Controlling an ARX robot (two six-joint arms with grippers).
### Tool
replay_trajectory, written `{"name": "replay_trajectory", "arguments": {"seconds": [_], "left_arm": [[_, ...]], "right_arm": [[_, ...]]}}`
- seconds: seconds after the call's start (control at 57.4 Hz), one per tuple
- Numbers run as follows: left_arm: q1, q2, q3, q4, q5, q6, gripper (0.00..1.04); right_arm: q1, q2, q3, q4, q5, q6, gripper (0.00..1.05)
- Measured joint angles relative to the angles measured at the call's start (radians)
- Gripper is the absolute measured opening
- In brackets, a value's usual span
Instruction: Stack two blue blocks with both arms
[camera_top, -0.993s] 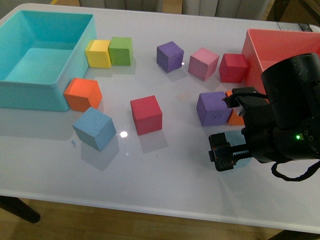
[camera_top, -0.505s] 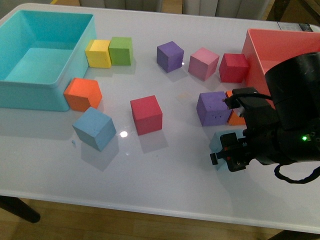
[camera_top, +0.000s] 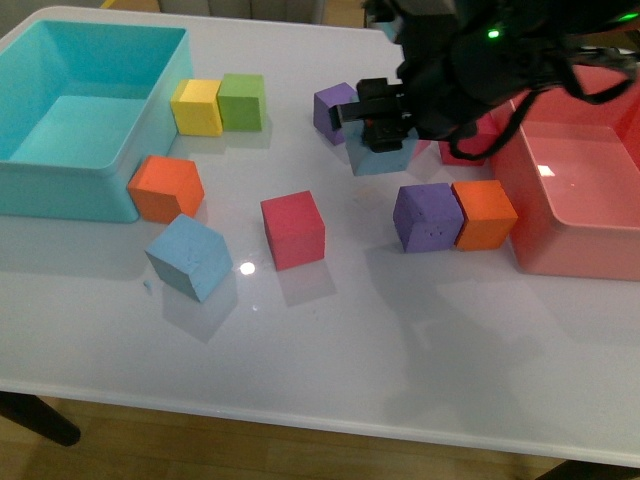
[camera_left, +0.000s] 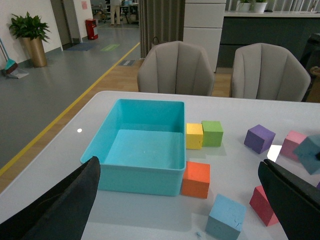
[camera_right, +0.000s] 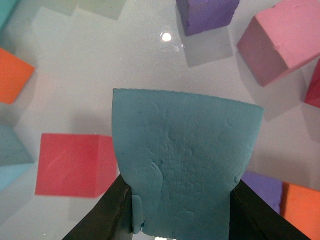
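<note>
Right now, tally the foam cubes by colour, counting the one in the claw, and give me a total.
blue cubes: 2, one held in the right claw
purple cubes: 2
orange cubes: 2
red cubes: 2
yellow cube: 1
green cube: 1
pink cube: 1
Total: 11

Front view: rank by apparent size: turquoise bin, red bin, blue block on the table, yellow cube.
1. turquoise bin
2. red bin, cut off by the frame edge
3. blue block on the table
4. yellow cube: looks slightly smaller, but it sits farther from the camera, so 3 and 4 may really match.
</note>
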Motion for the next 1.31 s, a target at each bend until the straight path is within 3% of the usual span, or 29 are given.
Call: {"name": "replay_trajectory", "arguments": {"seconds": [0.261,0.558,1.028,1.307], "left_arm": [[0.000,0.000,0.000,0.000,0.000,0.000,0.96],[0.000,0.000,0.000,0.000,0.000,0.000,0.96],[0.000,0.000,0.000,0.000,0.000,0.000,0.96],[0.000,0.000,0.000,0.000,0.000,0.000,0.96]], "right_arm": [[0.053,0.289,0.372,-0.161,0.066,-0.004,0.36],[0.061,0.472,0.653,-0.279,0.085,-0.003,0.35],[0.061,0.567,0.772,-0.325,0.088,-0.009,0.35],[0.060,0.566,0.742,-0.284,0.074,-0.019,0.79]]}}
